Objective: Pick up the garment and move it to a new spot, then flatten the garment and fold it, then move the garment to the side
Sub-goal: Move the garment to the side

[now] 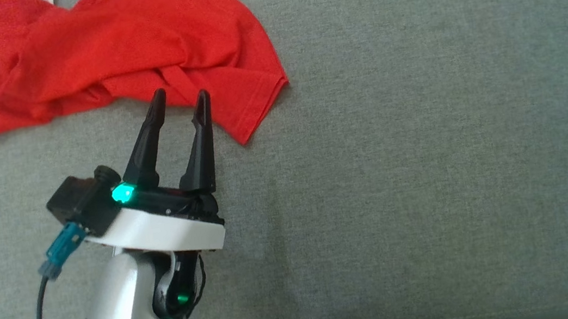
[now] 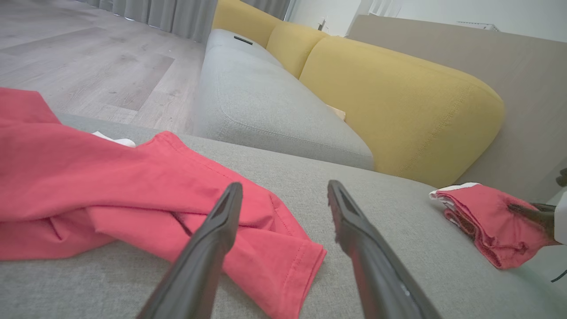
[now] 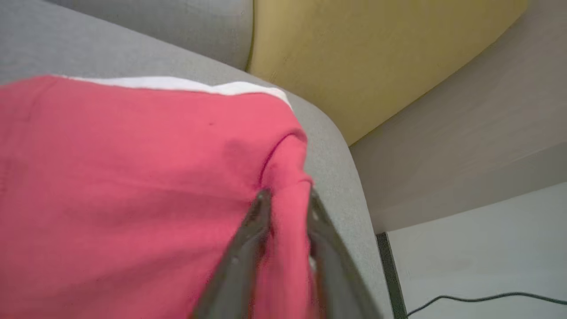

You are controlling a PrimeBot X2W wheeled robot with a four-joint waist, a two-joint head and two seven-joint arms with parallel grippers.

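A crumpled red garment (image 1: pixel 126 43) with a white striped cuff lies at the top left of the grey sofa seat (image 1: pixel 427 162). My left gripper (image 1: pixel 180 93) is open, its tips over the garment's lower edge and nothing between them. The left wrist view has this garment (image 2: pixel 88 177) under and left of the open gripper (image 2: pixel 284 185). A second, folded red garment (image 2: pixel 483 212) rests at the seat's right end, with a dark finger (image 2: pixel 527 212) of my right gripper on it. In the right wrist view a fold of this garment (image 3: pixel 133 177) runs between the blurred, slightly parted fingers of the right gripper (image 3: pixel 288 193).
Yellow back cushions (image 2: pixel 398 102) line the far side of the seat. The seat's rounded right edge (image 3: pixel 345 177) drops off beside the folded garment, with a pale floor and a dark cable (image 3: pixel 487 297) below. Wooden flooring (image 2: pixel 88 57) lies beyond the left end.
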